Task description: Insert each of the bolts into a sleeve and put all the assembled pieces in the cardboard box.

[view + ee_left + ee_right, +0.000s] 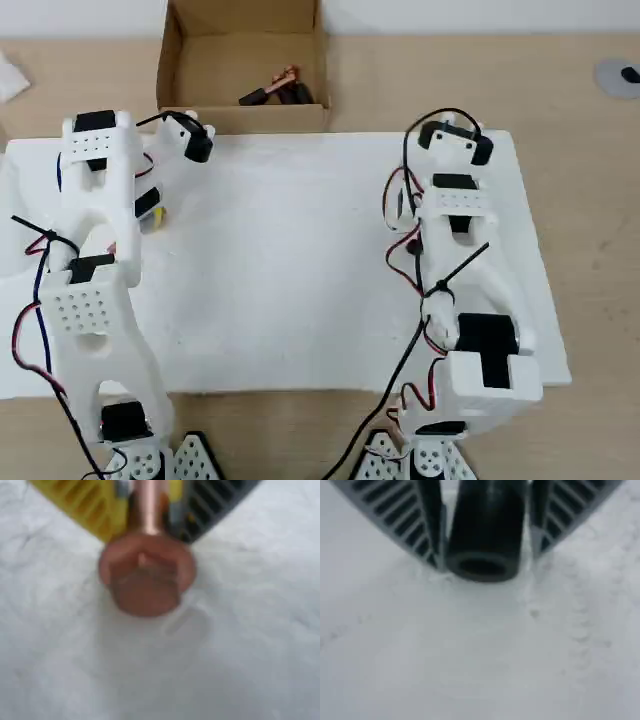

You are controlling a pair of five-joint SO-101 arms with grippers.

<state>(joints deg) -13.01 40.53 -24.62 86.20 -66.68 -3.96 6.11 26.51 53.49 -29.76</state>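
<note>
You have one white foam sheet (pixel 290 270) spread over the wooden surface (pixel 590 200), with two arms above it: the left arm (pixel 95 200) at its left edge, the right arm (pixel 460 200) toward its right. One cardboard box (pixel 250 120) stands just beyond the sheet's far edge and holds a small cluster of copper-and-black pieces (pixel 280 88), too tangled to count surely. Your right hand (pixel 485 560) is clenched on one black sleeve (pixel 485 525), open end showing. Your left hand (pixel 150 525) grips one copper bolt (pixel 146 575) by its shank, head close over the sheet.
</note>
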